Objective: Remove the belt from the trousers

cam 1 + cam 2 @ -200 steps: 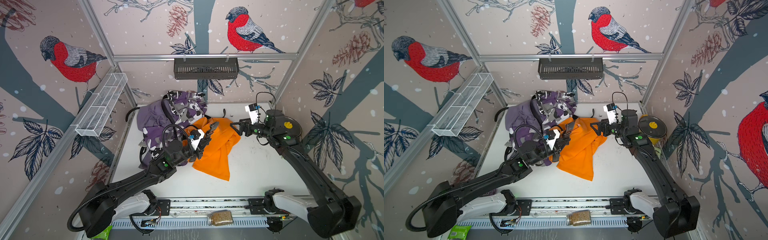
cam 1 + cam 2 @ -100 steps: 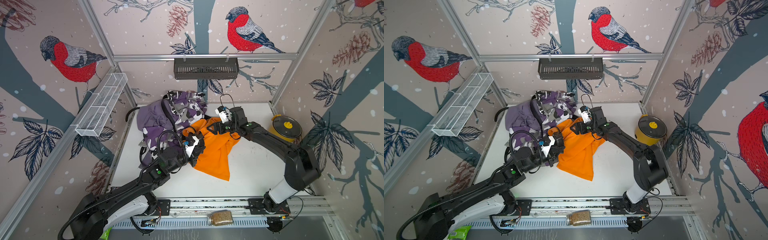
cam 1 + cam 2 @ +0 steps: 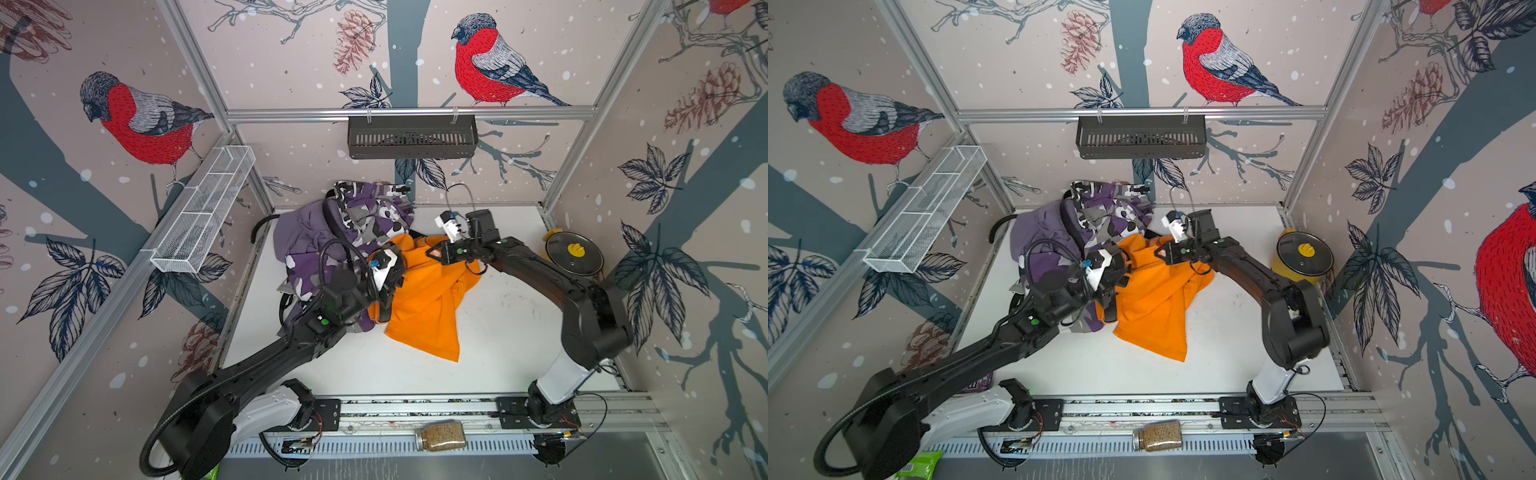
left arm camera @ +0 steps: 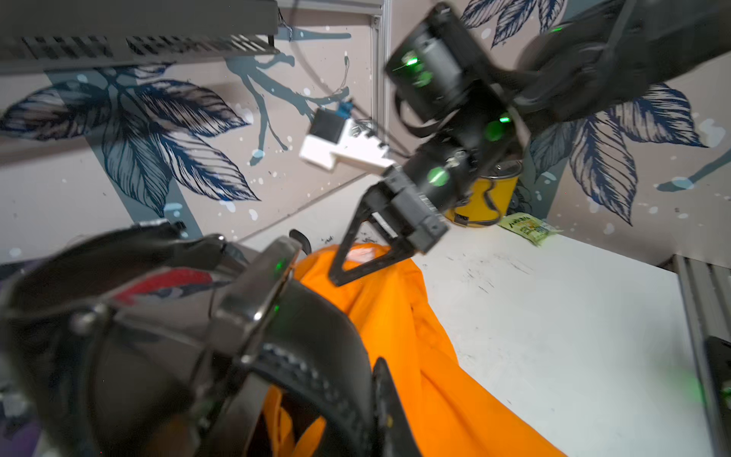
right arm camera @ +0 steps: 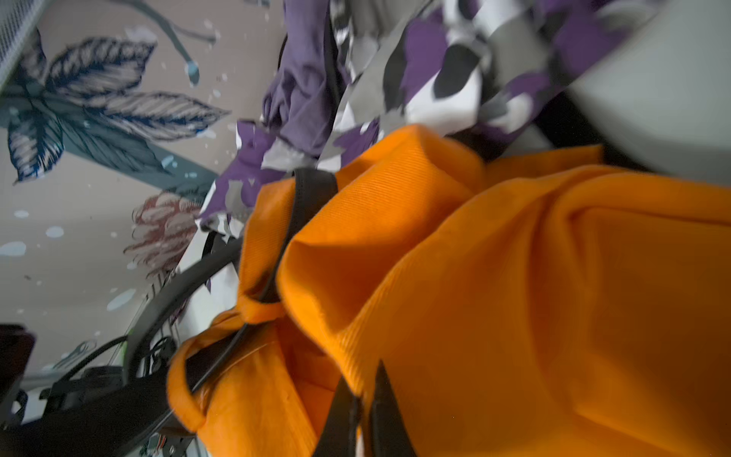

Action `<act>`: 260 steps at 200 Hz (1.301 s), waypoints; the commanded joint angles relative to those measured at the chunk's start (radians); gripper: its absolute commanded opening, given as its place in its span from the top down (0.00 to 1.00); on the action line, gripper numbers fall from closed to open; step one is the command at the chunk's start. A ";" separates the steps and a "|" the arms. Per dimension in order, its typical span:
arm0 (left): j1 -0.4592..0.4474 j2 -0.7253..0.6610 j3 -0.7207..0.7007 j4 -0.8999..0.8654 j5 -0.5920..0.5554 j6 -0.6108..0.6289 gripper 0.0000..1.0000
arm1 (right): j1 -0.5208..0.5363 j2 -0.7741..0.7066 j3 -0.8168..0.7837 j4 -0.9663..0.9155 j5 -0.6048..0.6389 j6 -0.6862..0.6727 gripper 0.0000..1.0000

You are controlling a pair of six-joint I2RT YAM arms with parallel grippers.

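Where the belt (image 4: 312,376) leaves the orange trousers (image 3: 424,307), the left gripper (image 3: 392,286) is clamped on it. Buckle and punched strap fill the lower left of the left wrist view, and a black strap end hangs just below the gripper in both top views. The belt also passes under an orange loop, centre-left of the right wrist view.

Right gripper (image 4: 338,277): fingers pressed together, tips on the orange cloth. Cannot tell whether cloth is pinched.

Orange trousers lie mid-frame on the white table (image 3: 498,332), touching the camo trousers (image 3: 370,216) up-left of them. Lilac trousers (image 3: 299,232) are further left. Yellow lidded pot (image 3: 573,253) sits at the table's right edge, well apart from the pile.
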 commanded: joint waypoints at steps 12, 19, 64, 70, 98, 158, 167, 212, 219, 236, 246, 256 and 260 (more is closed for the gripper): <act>0.040 0.184 0.268 0.135 0.090 0.160 1.00 | -0.074 -0.260 -0.068 0.078 0.257 -0.009 1.00; 0.041 0.221 0.319 0.123 0.116 0.186 1.00 | -0.083 -0.327 -0.103 0.072 0.302 0.003 1.00; 0.021 0.274 0.470 -0.054 0.399 0.261 1.00 | -0.046 -0.804 -0.557 0.055 0.480 0.279 1.00; 0.003 0.255 0.445 -0.093 0.407 0.266 1.00 | -0.020 -0.855 -0.617 0.053 0.497 0.330 1.00; -0.103 0.134 0.224 -0.170 0.357 0.262 1.00 | 0.146 -0.946 -0.842 0.083 0.512 0.511 0.88; -0.163 -0.082 -0.076 -0.156 0.275 0.091 1.00 | 0.248 -0.839 -0.540 -0.206 0.574 0.304 0.18; -0.165 -0.095 -0.087 -0.165 0.266 0.083 1.00 | 0.212 -0.775 -0.471 -0.231 0.541 0.251 0.15; -0.168 -0.164 -0.154 -0.152 0.210 0.002 1.00 | 0.112 -0.364 -0.205 -0.184 0.439 0.046 0.13; -0.167 -0.183 -0.162 -0.159 0.194 -0.012 1.00 | 0.102 -0.279 -0.168 -0.184 0.432 0.009 0.13; -0.168 -0.234 -0.191 -0.176 0.163 -0.027 1.00 | 0.079 -0.099 -0.051 -0.232 0.446 -0.061 0.14; -0.168 -0.258 -0.209 -0.179 0.151 -0.024 1.00 | 0.073 -0.009 0.015 -0.259 0.397 -0.100 0.14; -0.168 -0.278 -0.217 -0.194 0.138 -0.027 1.00 | 0.080 0.053 0.069 -0.276 0.360 -0.129 0.14; -0.168 -0.285 -0.218 -0.201 0.134 -0.030 1.00 | 0.085 0.073 0.087 -0.281 0.355 -0.144 0.14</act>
